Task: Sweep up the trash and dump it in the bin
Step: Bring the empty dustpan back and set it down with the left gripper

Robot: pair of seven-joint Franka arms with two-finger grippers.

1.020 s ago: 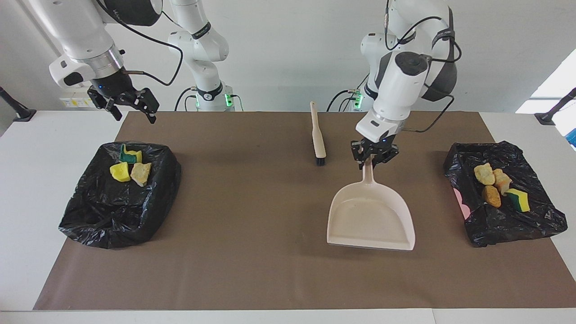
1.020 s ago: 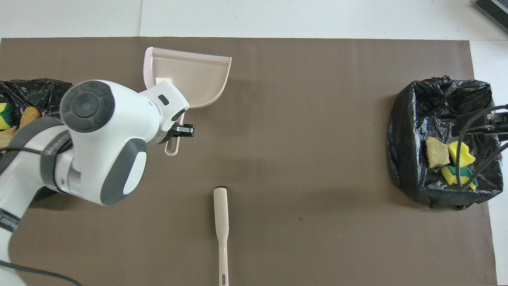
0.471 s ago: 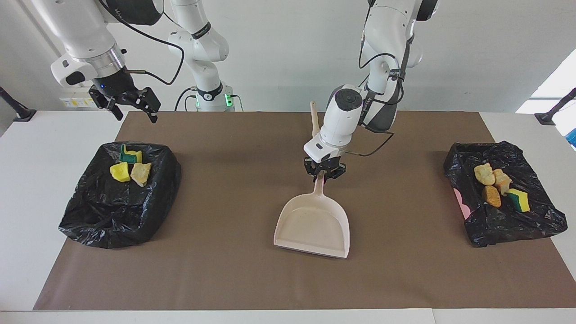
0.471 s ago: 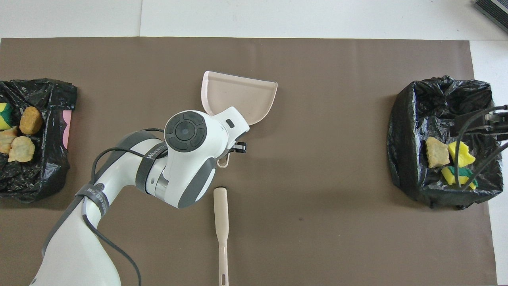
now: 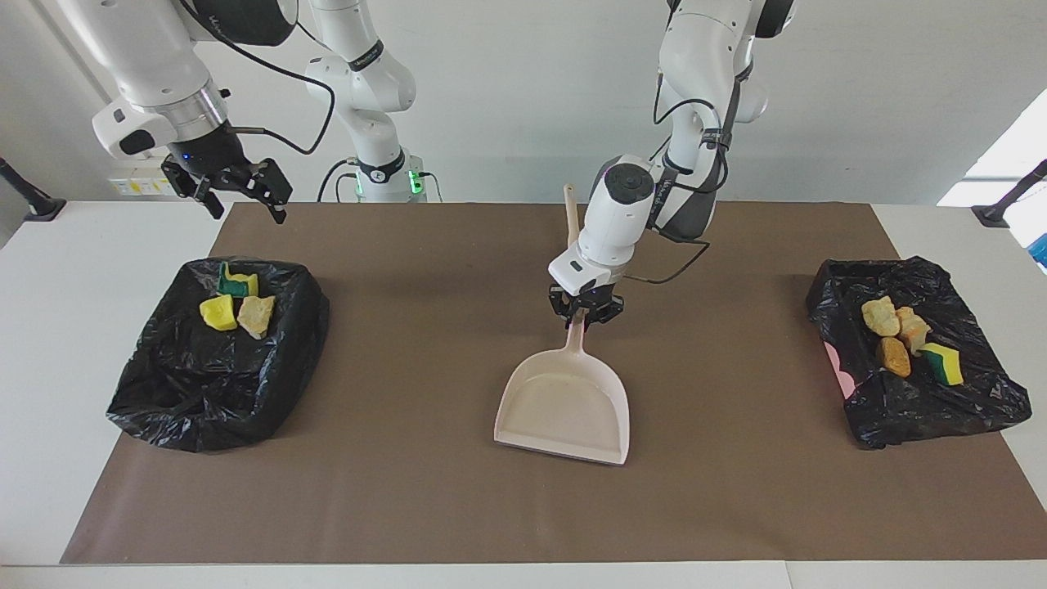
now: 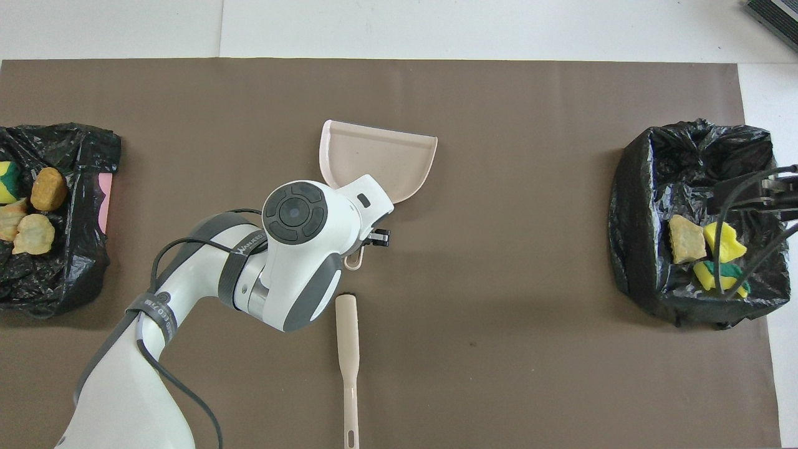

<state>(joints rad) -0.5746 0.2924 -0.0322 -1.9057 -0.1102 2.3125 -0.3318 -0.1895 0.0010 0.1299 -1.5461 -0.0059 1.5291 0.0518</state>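
A plain white wall backs a white surface [image 5: 49, 368] covered by a brown mat [image 5: 409, 507]. No trash lies loose on the mat. All seven chunks sit in the two black-bagged bins: three chunks [image 5: 237, 304] in the bin at the right arm's end [image 5: 164, 409], and four chunks [image 5: 904, 339] in the bin at the left arm's end [image 5: 981, 409].

The dustpan [image 5: 564, 401] lies mid-mat and looks empty. Its long axis runs almost straight away from the robots, with the handle at the near end and the open mouth at the far end. The left arm's jaws are closed narrow on that handle from above. Whether the pan's lip rests on the mat or hangs just above it I cannot tell.

The brush [image 6: 347, 349] lies nearer to the robots than the pan. It runs along nearly the same line, its head just beside the handle tip and apart from it. No arm holds it.

The right arm waits with its jaws spread wide and empty above the outer side of its bin.

With nothing left to sweep, the task looks essentially done. The likely next move is for the left arm, the only one at the pan, to let go of the handle and lift clear of the brush head.
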